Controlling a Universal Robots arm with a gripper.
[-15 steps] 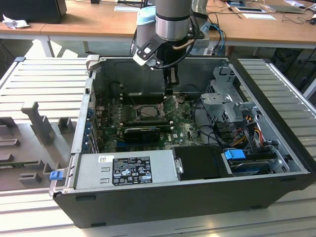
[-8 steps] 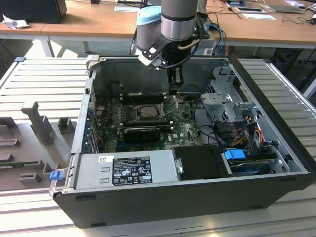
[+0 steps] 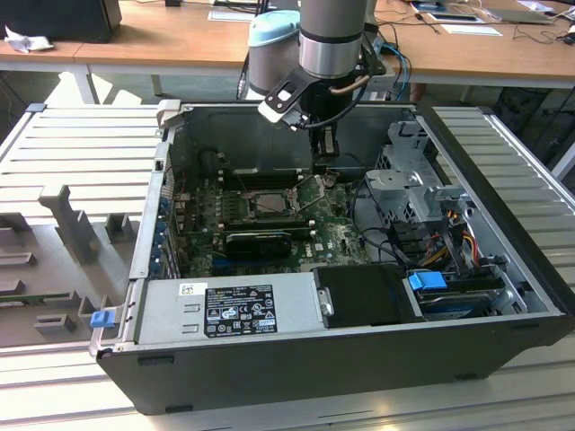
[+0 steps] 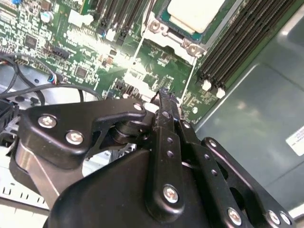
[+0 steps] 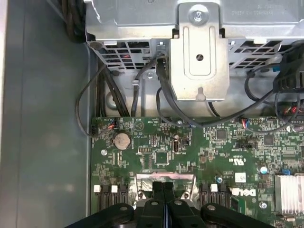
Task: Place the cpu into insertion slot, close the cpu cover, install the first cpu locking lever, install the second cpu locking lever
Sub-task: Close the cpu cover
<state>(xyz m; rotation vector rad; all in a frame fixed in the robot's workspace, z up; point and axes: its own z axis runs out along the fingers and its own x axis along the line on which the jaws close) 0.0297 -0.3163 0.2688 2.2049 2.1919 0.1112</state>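
Cpu (image 4: 194, 13) appeared already seated in the insertion slot (image 3: 267, 203), its pale metal top showing in the second wrist view with the cpu cover (image 4: 164, 29) still open beside it. A thin lever (image 3: 314, 201) slanting up beside the socket suggested the locking was unfinished. The gripper (image 3: 325, 176) hovered just beside the slot, jaws closed together with nothing visible between them, and the print on the power supply label (image 3: 241, 310) and a case-wall sticker (image 4: 296, 140) went unread.
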